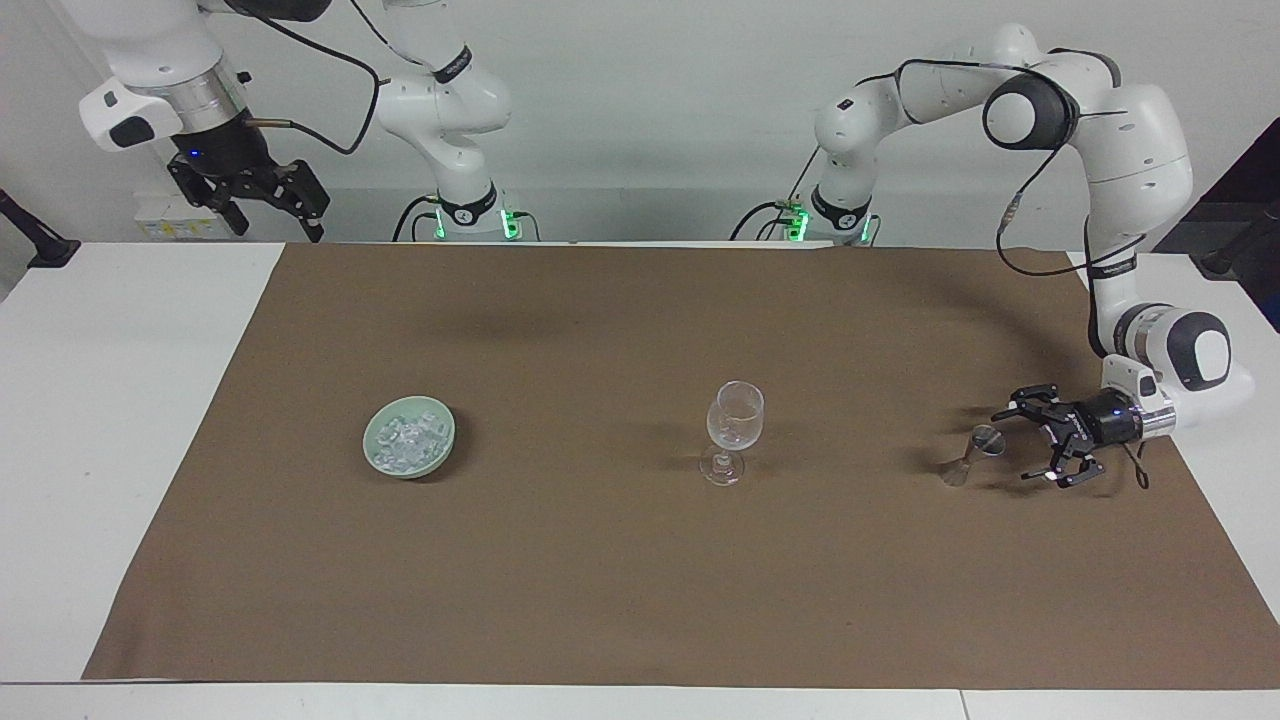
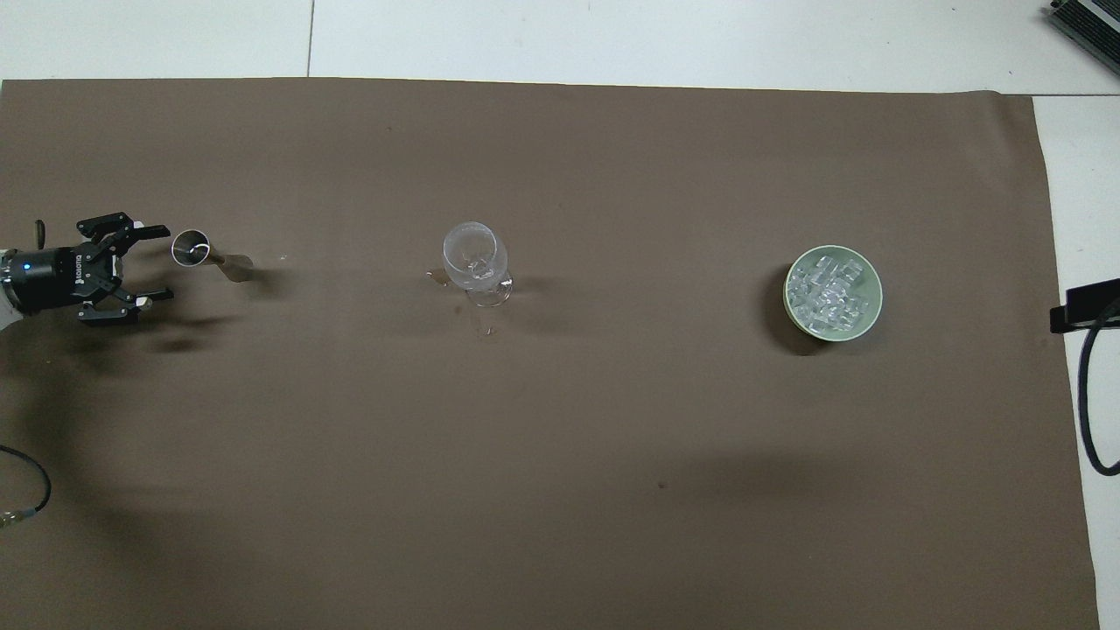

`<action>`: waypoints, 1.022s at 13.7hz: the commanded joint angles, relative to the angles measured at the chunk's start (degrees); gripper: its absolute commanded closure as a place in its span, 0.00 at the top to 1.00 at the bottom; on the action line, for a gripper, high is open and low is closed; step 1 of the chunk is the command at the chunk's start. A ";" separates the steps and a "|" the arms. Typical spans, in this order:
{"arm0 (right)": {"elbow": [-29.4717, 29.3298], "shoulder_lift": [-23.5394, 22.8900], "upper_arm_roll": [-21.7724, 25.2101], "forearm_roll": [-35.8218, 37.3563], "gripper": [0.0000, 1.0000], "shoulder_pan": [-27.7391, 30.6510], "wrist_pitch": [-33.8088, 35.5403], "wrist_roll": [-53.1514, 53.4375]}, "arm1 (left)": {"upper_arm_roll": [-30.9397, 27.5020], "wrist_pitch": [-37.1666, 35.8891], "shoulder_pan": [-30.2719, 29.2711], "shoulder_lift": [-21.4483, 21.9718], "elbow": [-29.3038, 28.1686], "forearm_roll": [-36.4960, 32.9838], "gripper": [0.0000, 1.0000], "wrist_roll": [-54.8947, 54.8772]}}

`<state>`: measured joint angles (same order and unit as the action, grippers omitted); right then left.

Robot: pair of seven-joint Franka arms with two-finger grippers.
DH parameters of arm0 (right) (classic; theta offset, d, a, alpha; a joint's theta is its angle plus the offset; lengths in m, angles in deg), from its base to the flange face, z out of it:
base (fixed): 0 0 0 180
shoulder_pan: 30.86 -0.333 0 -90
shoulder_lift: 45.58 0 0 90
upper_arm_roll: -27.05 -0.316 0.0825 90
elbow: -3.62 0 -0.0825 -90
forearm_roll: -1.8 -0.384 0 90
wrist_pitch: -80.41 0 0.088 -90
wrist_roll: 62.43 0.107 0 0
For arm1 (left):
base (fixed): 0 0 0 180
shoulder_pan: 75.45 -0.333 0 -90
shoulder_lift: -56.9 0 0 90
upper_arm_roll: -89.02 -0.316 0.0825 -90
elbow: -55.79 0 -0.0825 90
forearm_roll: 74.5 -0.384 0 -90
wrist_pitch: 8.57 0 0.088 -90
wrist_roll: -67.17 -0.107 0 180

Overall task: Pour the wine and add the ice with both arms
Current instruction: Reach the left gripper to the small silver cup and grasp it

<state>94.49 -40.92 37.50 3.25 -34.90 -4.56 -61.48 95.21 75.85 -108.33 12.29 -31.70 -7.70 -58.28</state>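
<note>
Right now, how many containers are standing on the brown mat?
3. A metal jigger toward the left arm's end, by the open left gripper; a stemmed glass mid-mat; a green bowl holding ice toward the right arm's end. None seems hidden.

Setting: robotics laboratory | Evidence: two white arms (image 1: pixel 1100 150) mounted at a white table (image 1: pixel 130 400) | brown paper sheet (image 1: pixel 640 580) as work surface | bare white wall (image 1: pixel 650 100)
</note>
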 commanded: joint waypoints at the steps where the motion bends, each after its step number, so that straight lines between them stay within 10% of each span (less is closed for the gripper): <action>1: 0.36 0.17 -0.52 0.30 1.00 0.61 -0.63 -0.16 | 1.11 -1.45 -0.78 -1.79 0.66 1.41 1.00 -3.21; 10: 0.36 0.17 -0.52 0.30 1.00 0.61 -0.63 -0.16 | 4.19 -1.28 -0.61 -4.87 0.66 3.34 1.00 -4.89; 14: 0.36 0.17 -0.60 0.22 1.00 0.61 -0.63 -0.16 | 4.19 -1.28 -0.34 -5.05 0.57 3.43 0.77 -5.95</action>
<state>94.49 -40.92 37.50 3.25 -34.90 -4.57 -61.48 99.13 75.73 -108.35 8.28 -31.68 -5.53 -62.65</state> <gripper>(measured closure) 0.000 0.154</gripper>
